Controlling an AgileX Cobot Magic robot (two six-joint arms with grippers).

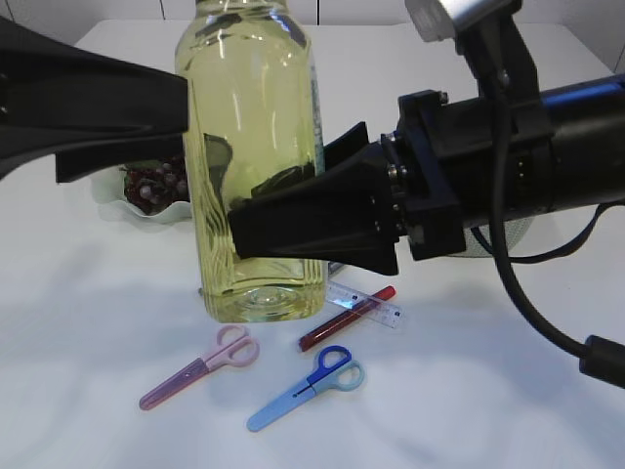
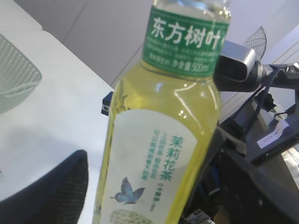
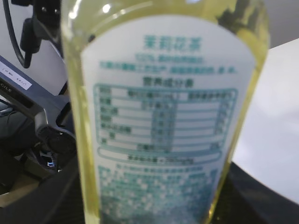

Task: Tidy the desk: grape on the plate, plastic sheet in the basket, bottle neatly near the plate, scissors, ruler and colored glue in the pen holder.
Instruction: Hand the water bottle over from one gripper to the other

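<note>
the clear plastic bottle of pale yellow tea (image 1: 256, 156) stands upright close to the exterior camera, filling the middle of that view, its base above the white table (image 1: 469, 391) or resting on it; which, the view does not settle. the right gripper (image 1: 293, 220), black and wedge-shaped, comes in from the right with one finger across the front of the bottle and the other behind it, so its jaws are closed around the bottle's lower half. the left gripper (image 1: 186, 137) reaches in from the left at a higher level; its upper finger meets the bottle's side, yet it stands open and does not clamp the bottle. the left wrist view alone shows the bottle's green neck band (image 2: 189, 35) with white chinese lettering, a white label with a blue butterfly (image 2: 125, 191), and a pale mesh basket (image 2: 16, 70) at the far left on the table. the right wrist view alone shows the blurred back label with its printed table (image 3: 166, 116), very near the lens. only the exterior view shows the rest: behind the bottle to the left, a white scalloped plate (image 1: 122, 200) holding dark red grapes (image 1: 151, 186); in front of the bottle, pink scissors (image 1: 200, 366), blue scissors (image 1: 308, 388), a dark red glue tube (image 1: 347, 318) and a clear ruler (image 1: 376, 305) lying beneath the tube, all flat on the table.
</note>
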